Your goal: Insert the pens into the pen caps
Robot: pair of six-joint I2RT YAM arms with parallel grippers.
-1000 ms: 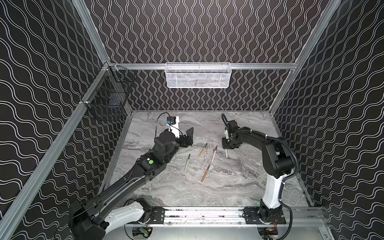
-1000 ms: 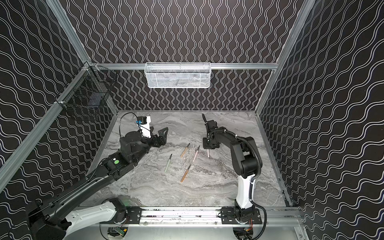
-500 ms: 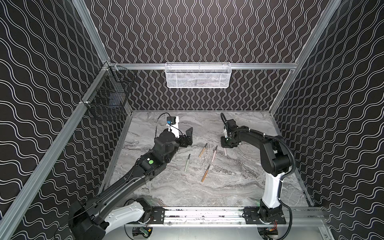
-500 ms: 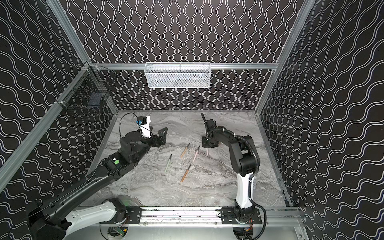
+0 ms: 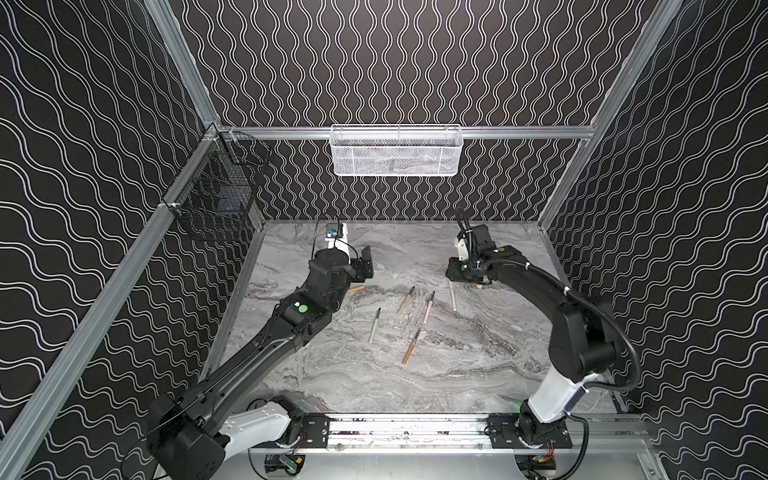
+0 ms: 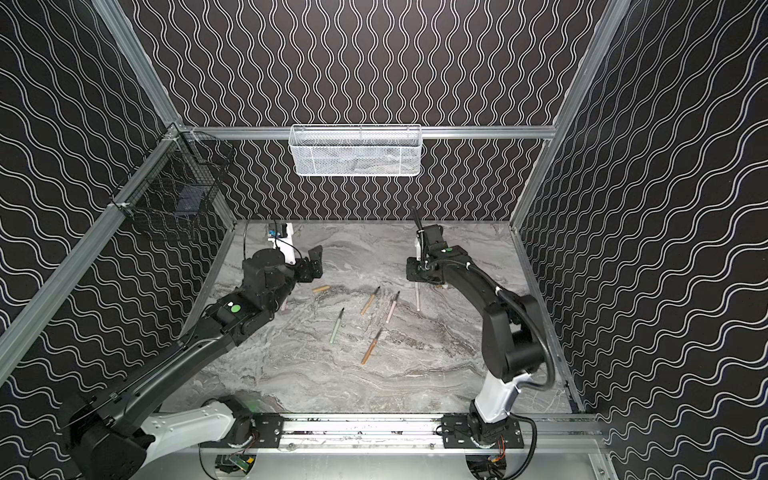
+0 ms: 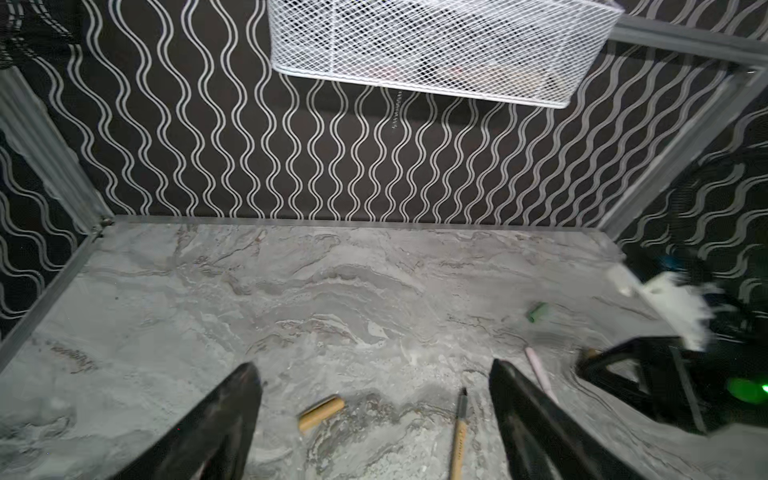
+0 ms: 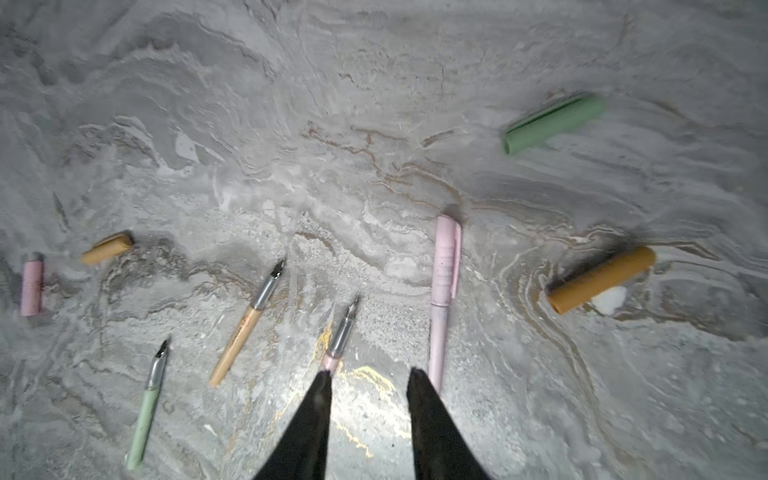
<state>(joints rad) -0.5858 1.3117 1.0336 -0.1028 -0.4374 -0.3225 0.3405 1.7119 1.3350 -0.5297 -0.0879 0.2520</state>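
On the marble table lie two tan-orange pens (image 5: 406,300) (image 5: 411,346), a pale pink pen (image 5: 428,307) and a pale green pen (image 5: 375,325), all uncapped. One more pink pen (image 8: 442,299) wears its cap and lies flat beside my right gripper (image 8: 370,376), which is open with nothing between its fingers. Loose pen caps show in the right wrist view: green (image 8: 555,122), tan-orange (image 8: 600,280), a second tan-orange (image 8: 107,248) and pink (image 8: 32,286). My left gripper (image 7: 373,365) hangs wide open above the tan cap (image 7: 321,412).
A white mesh basket (image 5: 395,149) hangs on the back wall and a black wire basket (image 5: 216,199) on the left wall. Metal frame rails edge the table. The left arm's forearm (image 5: 307,307) stretches over the table's left part.
The right gripper's jaws have parted and let go of the capped pink pen, which now lies free on the table. The left arm has moved a little to the left and back.
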